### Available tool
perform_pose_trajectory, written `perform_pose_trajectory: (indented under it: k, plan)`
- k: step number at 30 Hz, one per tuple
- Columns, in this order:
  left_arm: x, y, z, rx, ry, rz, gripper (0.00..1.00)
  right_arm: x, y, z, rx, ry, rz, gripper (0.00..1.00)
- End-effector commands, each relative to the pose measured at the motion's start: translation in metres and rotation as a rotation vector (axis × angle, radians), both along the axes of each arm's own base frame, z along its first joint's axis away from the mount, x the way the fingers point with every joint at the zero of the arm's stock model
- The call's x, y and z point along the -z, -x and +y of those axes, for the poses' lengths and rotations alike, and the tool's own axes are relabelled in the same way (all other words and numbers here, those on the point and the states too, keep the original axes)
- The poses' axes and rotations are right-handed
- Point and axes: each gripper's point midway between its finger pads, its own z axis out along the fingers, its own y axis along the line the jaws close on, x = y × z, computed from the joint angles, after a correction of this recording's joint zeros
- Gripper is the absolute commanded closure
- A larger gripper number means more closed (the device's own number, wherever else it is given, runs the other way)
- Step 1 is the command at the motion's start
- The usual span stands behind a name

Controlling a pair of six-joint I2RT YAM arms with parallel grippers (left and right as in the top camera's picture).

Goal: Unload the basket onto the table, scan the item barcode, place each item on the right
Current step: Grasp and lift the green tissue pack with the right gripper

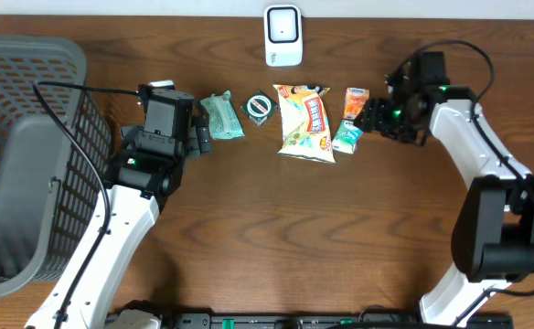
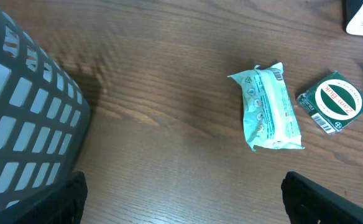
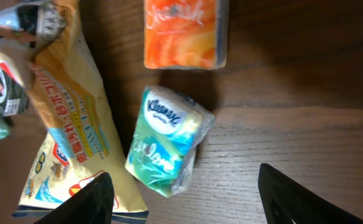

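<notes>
Right claw (image 3: 184,190) spread; we find the Kleenex pack (image 3: 166,146) just ahead of it, long axis slanting, nearest this arm

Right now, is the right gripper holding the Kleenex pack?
No, the right gripper stands open, its fingers clear of the Kleenex pack.

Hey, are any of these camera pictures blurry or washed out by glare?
Overhead: sharp and evenly lit, no strong glare. Left wrist: the teal packet is crisp, the basket throws a soft shadow, and the table has a faint sheen up top. Right wrist: the tissue pack is clear and casts a dark shadow; the top left corner looks soft.
</notes>
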Motion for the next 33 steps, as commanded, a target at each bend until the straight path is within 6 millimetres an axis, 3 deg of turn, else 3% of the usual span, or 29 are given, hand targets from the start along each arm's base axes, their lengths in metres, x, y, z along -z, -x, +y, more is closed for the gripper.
perform_pose_trajectory:
  k: [1, 8, 13, 25, 29, 33]
  plan:
    - [-0.004, 0.000, 0.004, -0.005, -0.019, -0.011, 0.02, 0.003, 0.002, 0.013, -0.023, -0.183, 0.037, 0.31]
    - [-0.004, 0.000, 0.004, -0.005, -0.019, -0.011, 0.02, 0.031, 0.002, 0.014, -0.003, -0.234, 0.103, 0.34]
    - [-0.004, 0.000, 0.004, -0.005, -0.019, -0.011, 0.02, 0.039, 0.000, 0.027, -0.025, -0.321, 0.114, 0.39]
    - [-0.004, 0.000, 0.004, -0.005, -0.019, -0.011, 0.02, 0.067, -0.007, 0.022, 0.003, -0.307, 0.128, 0.44]
    - [-0.004, 0.000, 0.004, -0.005, -0.019, -0.011, 0.02, 0.070, -0.002, 0.019, 0.013, -0.284, 0.151, 0.68]
    - [-0.004, 0.000, 0.004, -0.005, -0.019, -0.011, 0.02, 0.071, 0.004, 0.018, 0.021, -0.287, 0.179, 0.81]
